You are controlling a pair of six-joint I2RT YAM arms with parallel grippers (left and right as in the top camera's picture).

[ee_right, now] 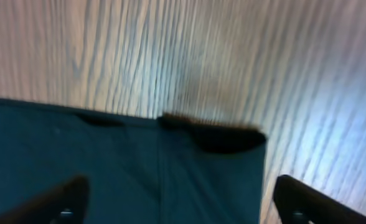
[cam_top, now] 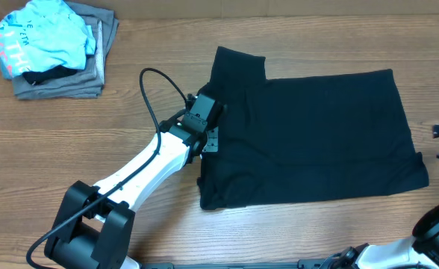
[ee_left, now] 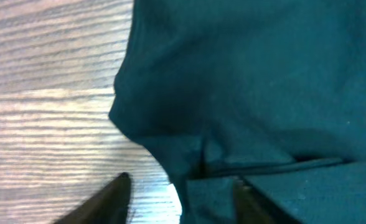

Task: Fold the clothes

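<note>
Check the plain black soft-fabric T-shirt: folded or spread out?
Partly folded: the black T-shirt lies as a flat rectangle with layered edges, one flap sticking out at top left overhead.

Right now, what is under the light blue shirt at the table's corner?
The light blue shirt lies on a folded grey garment, with a strip of black fabric showing between them. How many pieces the pile holds cannot be seen: the shirt covers them.

a wood-grain table (cam_top: 294,30) fills the view. at its far left corner lies a small pile of clothing: a crumpled light blue shirt (cam_top: 48,37) with pale lettering sits on top, a folded grey garment (cam_top: 63,84) lies underneath, and a sliver of dark fabric (cam_top: 44,75) shows between them.
</note>
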